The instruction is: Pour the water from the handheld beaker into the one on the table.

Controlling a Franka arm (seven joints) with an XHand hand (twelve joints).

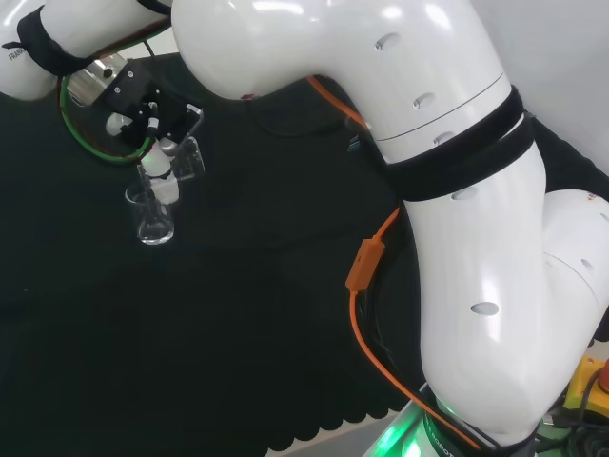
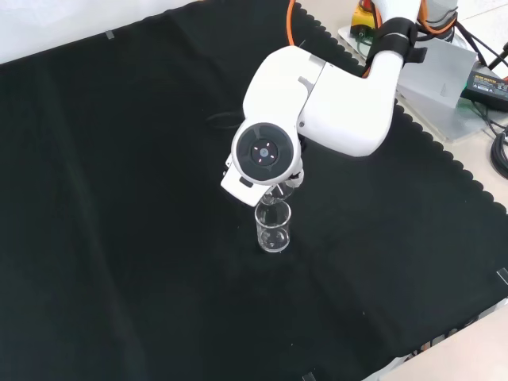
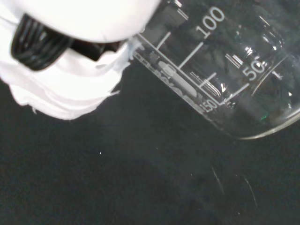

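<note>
gripping tilted beaker [image 3: 220, 70] wrist view, table beaker [image 2: 273, 227] front

The hand [image 1: 152, 119] hangs low over the cloth, fingers [image 3: 70, 89] curled round the tilted handheld beaker [image 3: 225, 70].
</note>
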